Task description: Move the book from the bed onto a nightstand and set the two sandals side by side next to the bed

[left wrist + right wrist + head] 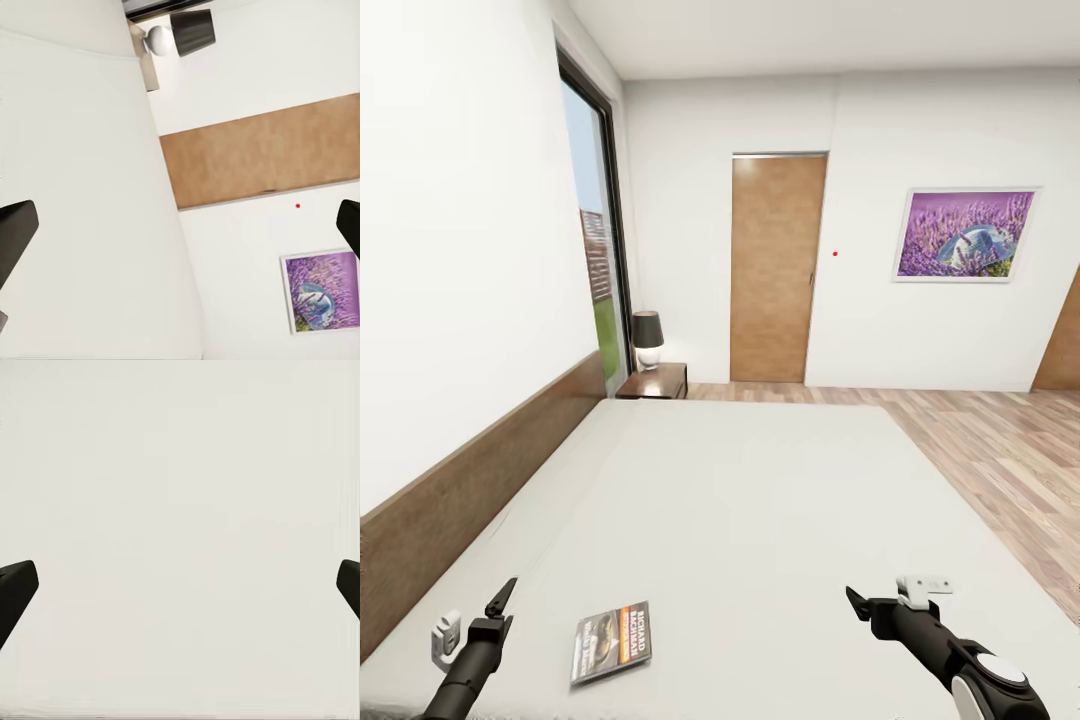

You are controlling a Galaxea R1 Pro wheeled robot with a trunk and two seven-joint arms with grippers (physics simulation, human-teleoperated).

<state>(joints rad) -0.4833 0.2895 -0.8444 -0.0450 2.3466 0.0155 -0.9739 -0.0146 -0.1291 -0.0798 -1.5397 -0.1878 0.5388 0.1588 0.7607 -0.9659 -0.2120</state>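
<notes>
- Book (611, 641): lies flat on the bed (760, 500), cover up, near the mattress edge closest to the camera, between the two arms and nearer the left one.
- Bed: off-white mattress, otherwise bare; brown headboard (470, 480) runs along the left wall.
- Nightstand (654, 381): dark wood, at the far end of the headboard, just beyond the mattress corner. A lamp (648, 340) with a dark shade stands on it.
- Left claw (502, 598): held above the mattress, just left of the book, not touching it. In the left wrist view its fingertips (16, 229) sit wide apart; open, nothing between them.
- Right claw (857, 603): over the mattress, well right of the book. Right wrist view shows fingertips (16, 589) spread, bare mattress between; open and empty.
- Background: wooden door (775, 268), framed purple picture (965, 235) on far wall, window (595, 240) on the left, wood floor (1010, 460).
</notes>
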